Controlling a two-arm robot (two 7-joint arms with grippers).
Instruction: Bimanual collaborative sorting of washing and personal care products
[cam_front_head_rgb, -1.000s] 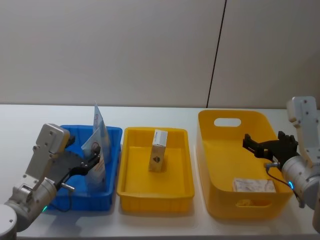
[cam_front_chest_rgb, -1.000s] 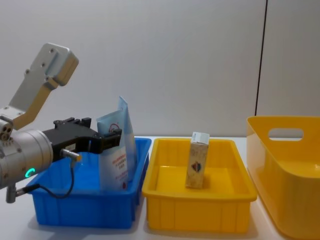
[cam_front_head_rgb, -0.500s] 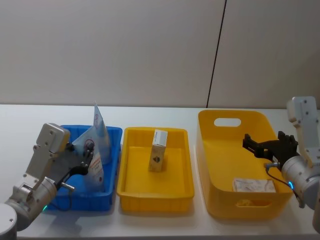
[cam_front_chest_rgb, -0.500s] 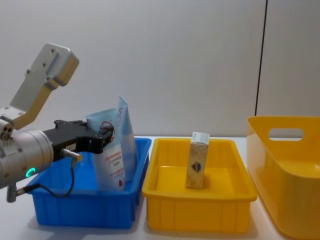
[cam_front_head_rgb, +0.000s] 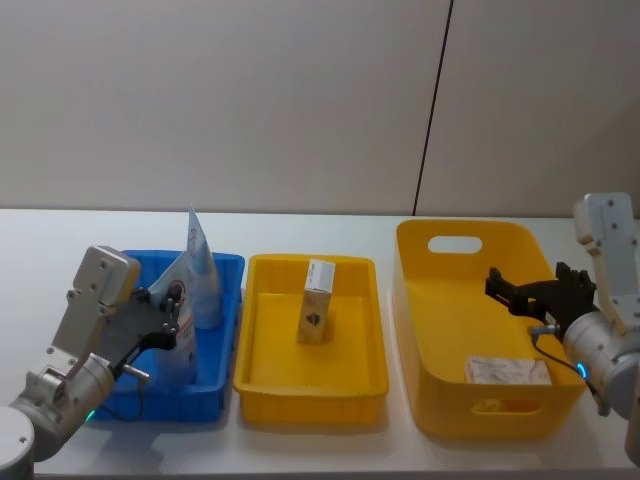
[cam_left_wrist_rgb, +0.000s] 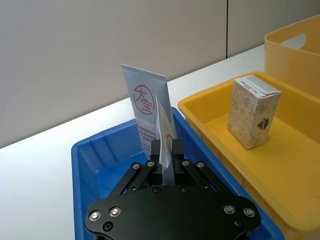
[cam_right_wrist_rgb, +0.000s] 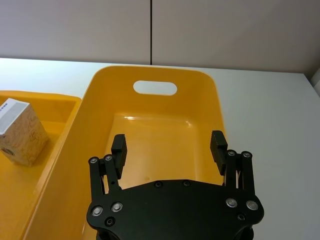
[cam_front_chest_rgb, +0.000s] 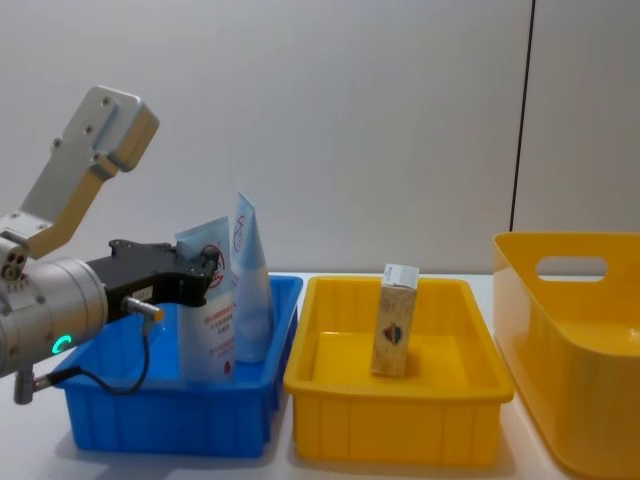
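Hovering over the deep yellow bin (cam_front_head_rgb: 455, 320), my R jaws stand apart, tan block (cam_front_head_rgb: 508, 371) inside it; beige carton (cam_front_head_rgb: 318, 315) upright in mid yellow tray (cam_front_head_rgb: 300, 365); L jaws clamped on pouch (cam_front_chest_rgb: 205, 315) in blue bin (cam_front_chest_rgb: 170, 420), 2nd pouch (cam_front_chest_rgb: 250, 290) just beside.

Your blue bin (cam_front_head_rgb: 228, 345) is the tight spot: the left gripper (cam_front_head_rgb: 176, 303) sits inside it, pinching one pale-blue tube (cam_front_head_rgb: 185, 352), and a second tube (cam_front_head_rgb: 202, 268) stands upright just beyond, toward the right wall. The middle yellow tray (cam_front_head_rgb: 256, 378) has just the carton (cam_front_head_rgb: 317, 300) standing toward its far end, so the near floor is wide open. The big yellow bin (cam_front_head_rgb: 422, 300) is roomy too. The tan block (cam_front_head_rgb: 507, 371) lies at the middle of its near end, with the right gripper (cam_front_head_rgb: 503, 289) hovering above, fingers spread.
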